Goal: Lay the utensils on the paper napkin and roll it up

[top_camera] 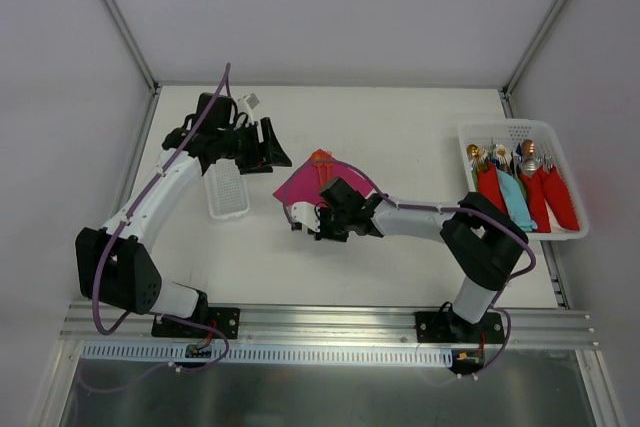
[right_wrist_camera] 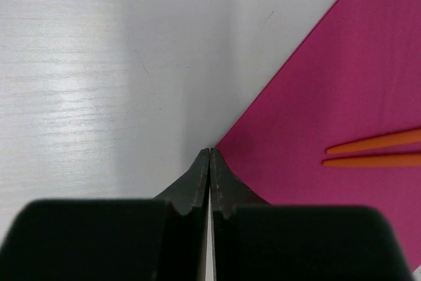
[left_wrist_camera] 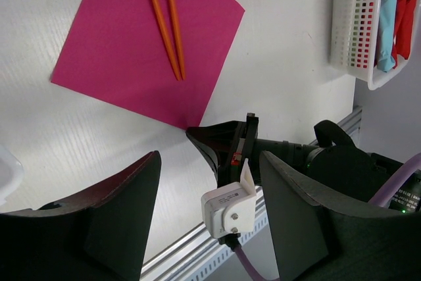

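Left claw (top_camera: 272,147) and right claw (left_wrist_camera: 191,131) are black; behind them run white arms (top_camera: 155,192) with black joints (top_camera: 125,272), purple cables (top_camera: 222,92), one white two-screw box (left_wrist_camera: 229,210).

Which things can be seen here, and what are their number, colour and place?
Thin square paper napkin: one, magenta-pink, flat at the table's middle.
Small plastic utensils: two, orange, side by side on the napkin.
White perforated plastic basket: one, at the table's right edge.
Napkin-wrapped metal utensils: three red wraps, one teal wrap, in the basket.
Small white perforated tray: one, left of the napkin.
Table: one, white.
Left gripper: black, open, left of the napkin.
Right gripper: black, shut, tips at the napkin's near corner.
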Robot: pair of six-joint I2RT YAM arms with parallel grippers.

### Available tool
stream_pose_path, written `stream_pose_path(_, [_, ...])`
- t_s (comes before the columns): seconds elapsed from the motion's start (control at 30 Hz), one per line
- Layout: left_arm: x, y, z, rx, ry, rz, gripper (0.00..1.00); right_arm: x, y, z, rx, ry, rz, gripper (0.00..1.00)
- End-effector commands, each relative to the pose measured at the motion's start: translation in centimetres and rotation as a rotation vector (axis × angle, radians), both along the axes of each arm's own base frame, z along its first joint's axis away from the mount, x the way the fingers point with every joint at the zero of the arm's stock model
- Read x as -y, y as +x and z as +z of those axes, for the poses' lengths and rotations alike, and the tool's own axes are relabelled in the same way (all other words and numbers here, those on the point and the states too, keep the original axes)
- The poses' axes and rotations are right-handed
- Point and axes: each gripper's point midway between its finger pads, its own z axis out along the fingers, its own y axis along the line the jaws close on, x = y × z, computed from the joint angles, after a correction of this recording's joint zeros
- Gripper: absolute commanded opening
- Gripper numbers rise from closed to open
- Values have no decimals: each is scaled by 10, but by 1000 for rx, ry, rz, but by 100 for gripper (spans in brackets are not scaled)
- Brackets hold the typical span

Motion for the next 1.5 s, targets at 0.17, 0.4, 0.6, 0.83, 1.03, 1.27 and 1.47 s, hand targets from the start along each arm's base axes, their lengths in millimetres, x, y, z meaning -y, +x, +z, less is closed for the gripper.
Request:
stream_pose_path(0.17, [-2, -6, 12, 37, -32, -9, 62, 7, -35, 0, -139, 1, -55, 0])
stream_pose_path(0.4, [-2, -8, 11, 34, -35, -14, 62, -3, -58, 26, -263, 67, -121, 0])
stream_pose_path(0.6, [-2, -11, 8, 25, -35, -18, 62, -6, -61, 30, -319, 35, -131, 2])
stream_pose_path(0.83, [-2, -13, 8, 30, -34, -23, 63, -3, -59, 23, -285, 14, -91, 22])
stream_pose_path(1.03, [-1, -12, 8, 31, -37, -33, 64, -2, -55, 35, -183, 56, -11, 36])
stream_pose_path(1.27, [-1, -12, 8, 33, -36, -39, 65, 10, -60, 32, -61, 35, 138, 61])
stream_pose_path(1.47, [-2, -12, 6, 31, -31, -37, 65, 11, -65, 29, -15, 24, 189, 86])
